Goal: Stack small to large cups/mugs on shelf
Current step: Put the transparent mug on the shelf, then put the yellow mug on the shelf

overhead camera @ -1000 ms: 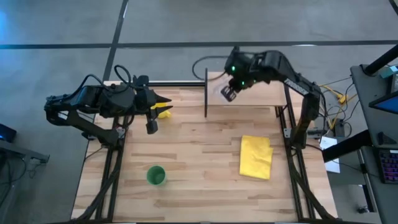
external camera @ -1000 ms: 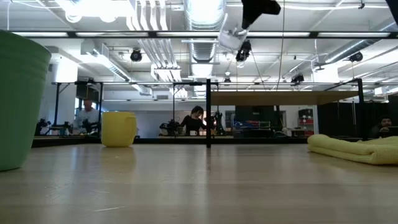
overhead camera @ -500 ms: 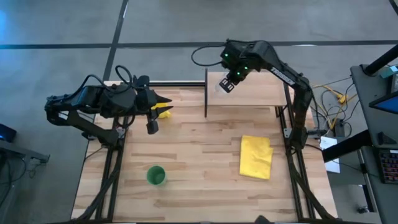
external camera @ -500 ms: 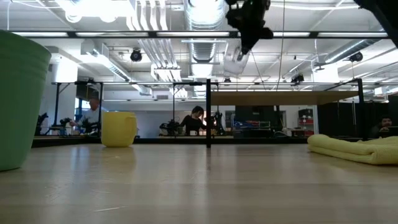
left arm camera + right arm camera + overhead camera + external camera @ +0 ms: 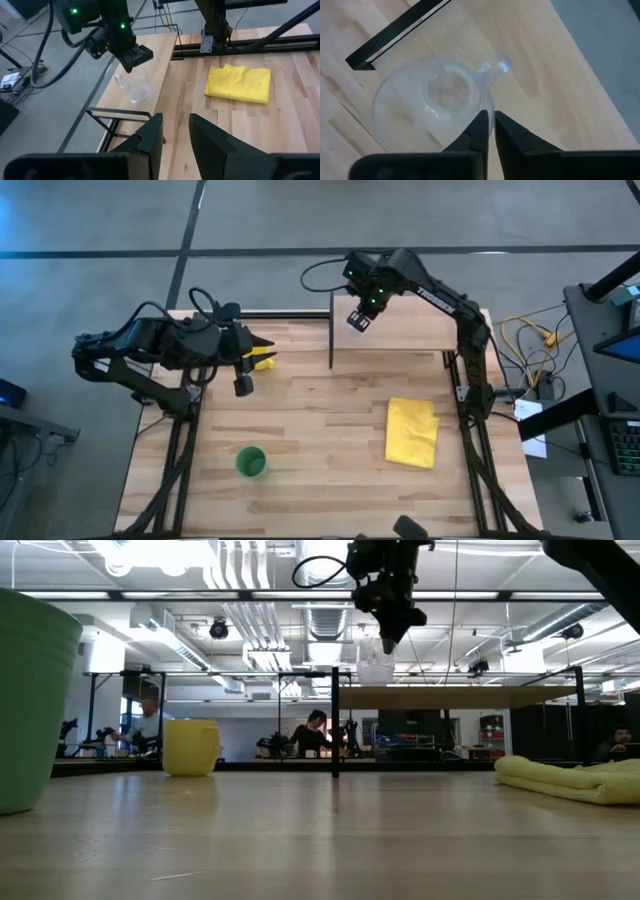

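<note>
High view, three vessels: clear cup (image 5: 357, 319) pinched by right hand (image 5: 358, 321) over shelf (image 5: 420, 330), yellow mug (image 5: 263, 360), green cup (image 5: 250, 461).

A clear, colourless cup (image 5: 440, 102) sits over a pale light-wood shelf (image 5: 420, 328) with black metal uprights. At the tabletop's back left stands a yellow mug (image 5: 191, 747); at seven o'clock, a green cup (image 5: 250, 462). A yellow cloth (image 5: 412, 432) lies at four o'clock. Both arms are dark.
</note>
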